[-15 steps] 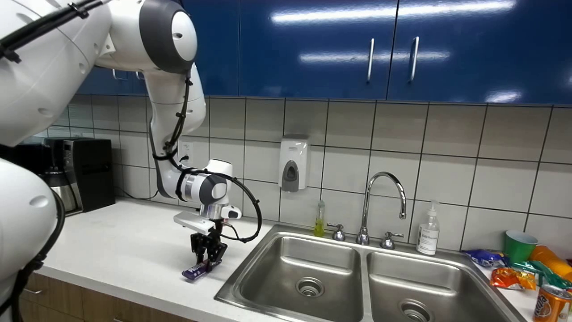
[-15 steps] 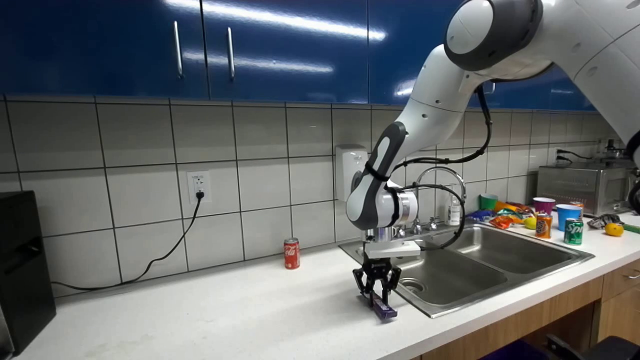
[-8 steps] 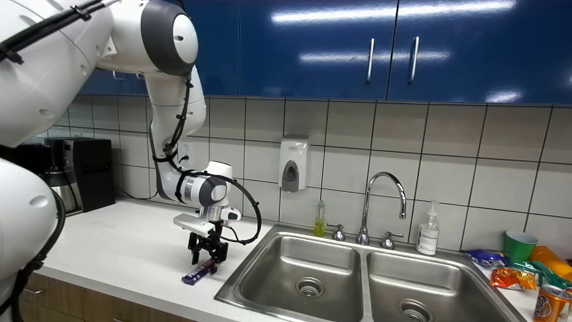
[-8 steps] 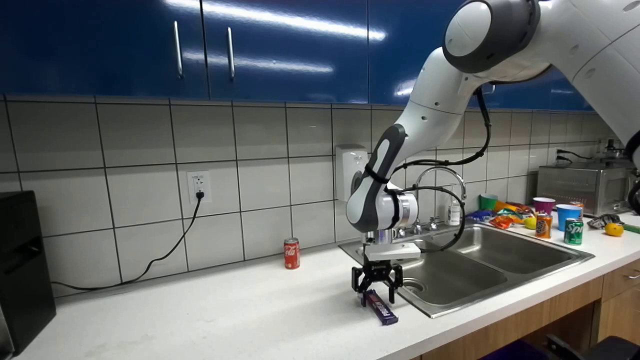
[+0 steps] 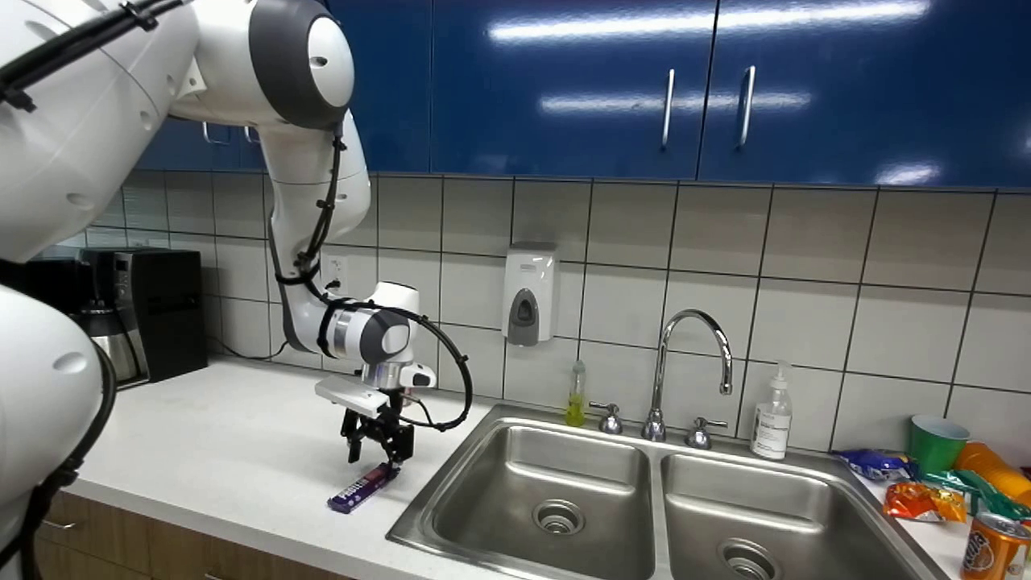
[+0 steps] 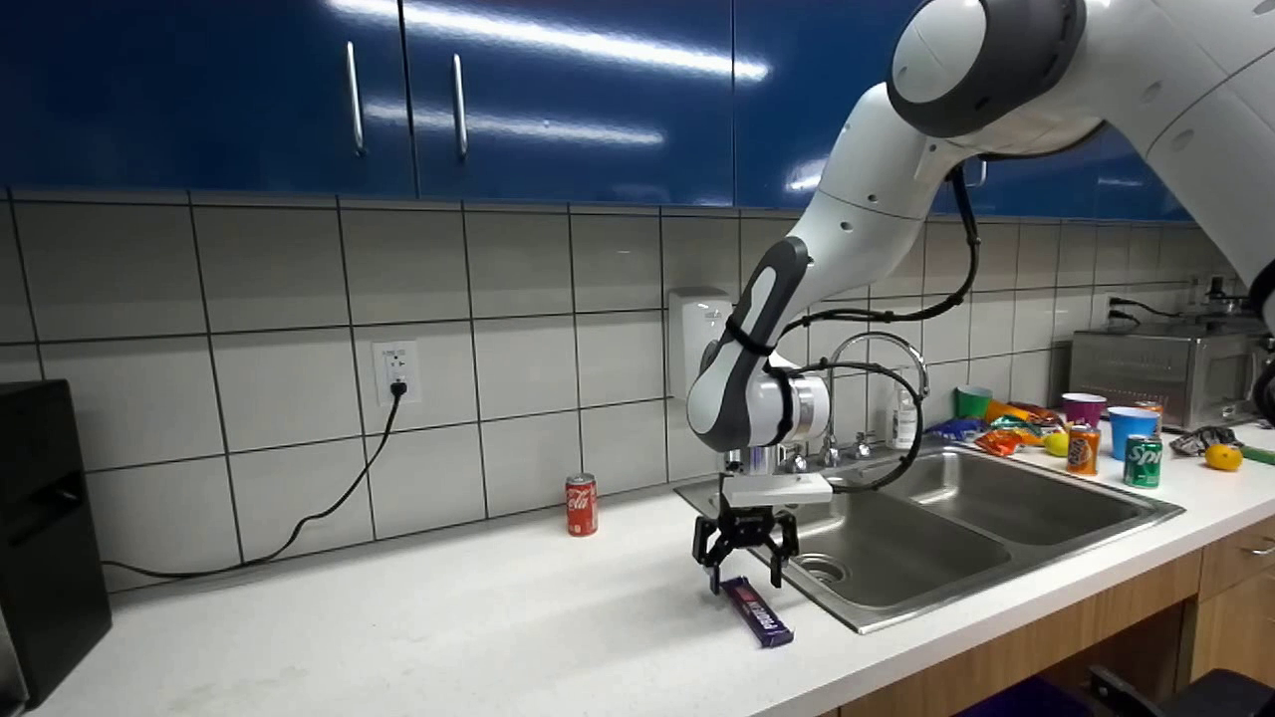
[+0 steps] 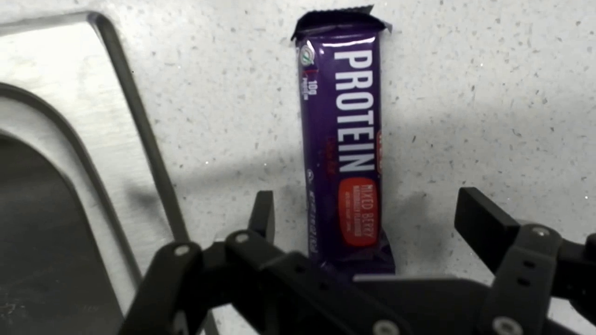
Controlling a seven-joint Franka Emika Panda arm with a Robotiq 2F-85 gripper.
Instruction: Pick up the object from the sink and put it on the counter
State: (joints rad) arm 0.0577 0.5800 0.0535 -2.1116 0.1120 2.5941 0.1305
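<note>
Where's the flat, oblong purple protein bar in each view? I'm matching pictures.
In an exterior view: the flat, oblong purple protein bar, low, left of centre.
In an exterior view: the bar, low, right of centre.
Wrist view: the bar, slightly right of centre.
Shared landmark: silver double-basin steel sink, at left in the wrist view.

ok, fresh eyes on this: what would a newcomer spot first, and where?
Probably the large white jointed robot arm, filling an upper corner of both exterior views. Next, its open black two-fingered tool, poised above one end of an oblong purple bar marked PROTEIN on the pale off-white countertop, beside the stainless steel double-basin sink. The glossy blue wall cabinets across the top of both exterior views likely catch the eye too.
</note>
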